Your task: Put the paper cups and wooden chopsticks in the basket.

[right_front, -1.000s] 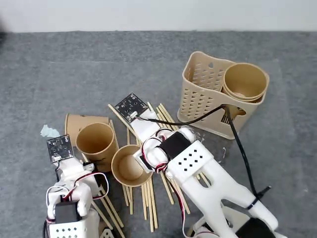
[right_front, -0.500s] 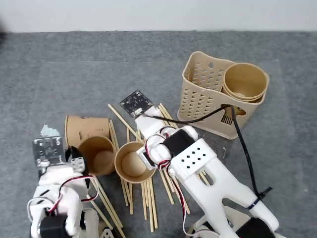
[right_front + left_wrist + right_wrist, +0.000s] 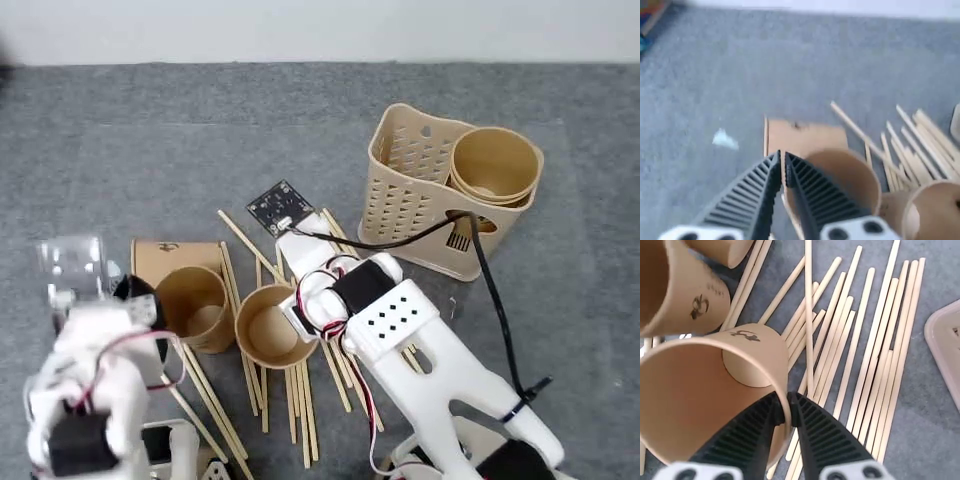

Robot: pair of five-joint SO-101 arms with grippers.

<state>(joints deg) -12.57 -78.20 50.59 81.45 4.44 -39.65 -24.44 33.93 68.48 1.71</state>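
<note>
One claw is pinching a rim, right claw point(image 3: 782, 410) on right cup point(image 3: 695, 390); lifting level should clear chopsticks point(image 3: 865, 340) beneath.

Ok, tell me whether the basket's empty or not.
Not empty: nested paper cups stand mouth-up in one end of the basket.

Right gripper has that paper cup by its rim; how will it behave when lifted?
Paper cup looks light; the right gripper should probably keep its rim pinch. Thin wall may dent. Pinched on one side, it likely hangs tilted.
</note>
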